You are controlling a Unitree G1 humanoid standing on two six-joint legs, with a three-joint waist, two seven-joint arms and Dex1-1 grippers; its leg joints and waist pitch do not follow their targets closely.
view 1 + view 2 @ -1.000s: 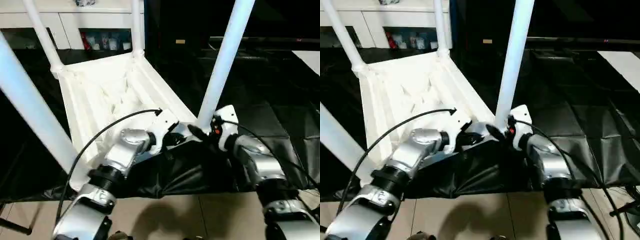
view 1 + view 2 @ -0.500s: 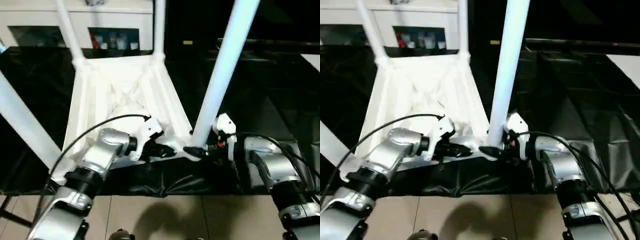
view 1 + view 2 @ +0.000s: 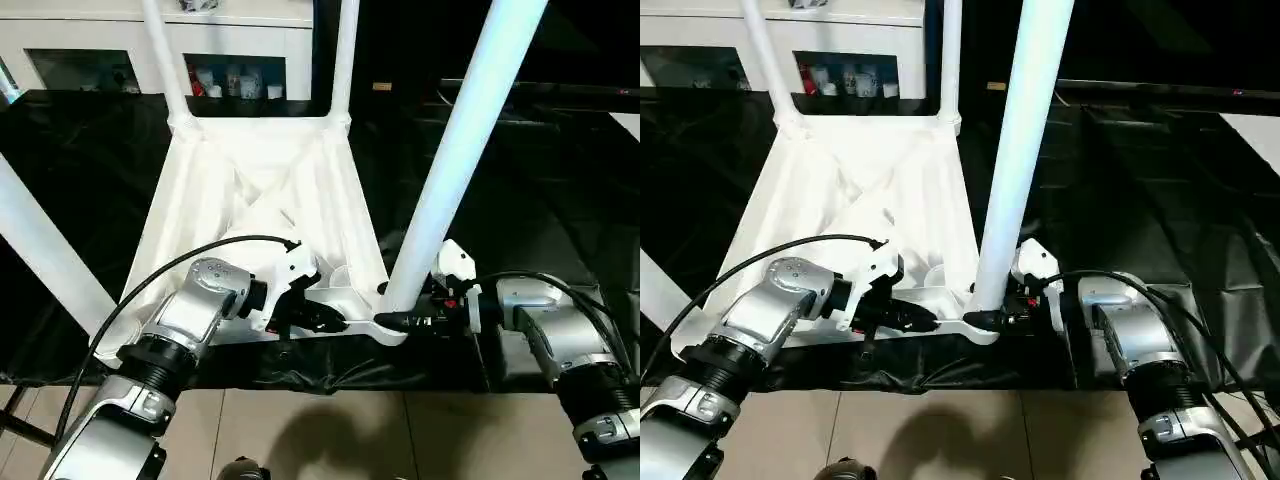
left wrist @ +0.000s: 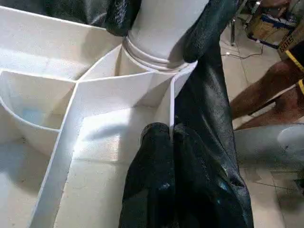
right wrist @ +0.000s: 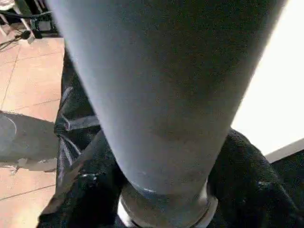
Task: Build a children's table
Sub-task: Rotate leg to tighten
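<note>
The children's table (image 3: 255, 215) lies upside down before both claws. The left claw (image 3: 330, 322) pinches its near rim (image 4: 172, 107); the right claw (image 3: 392, 320) grips the nearest leg (image 3: 455, 160) at its base.

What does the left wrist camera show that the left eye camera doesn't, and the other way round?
Left wrist: the left gripper shut on the tabletop rim, and a person's leg nearby. Left eye: all four legs standing up, the white cabinet behind. Both: the right gripper around the near leg at its base.
</note>
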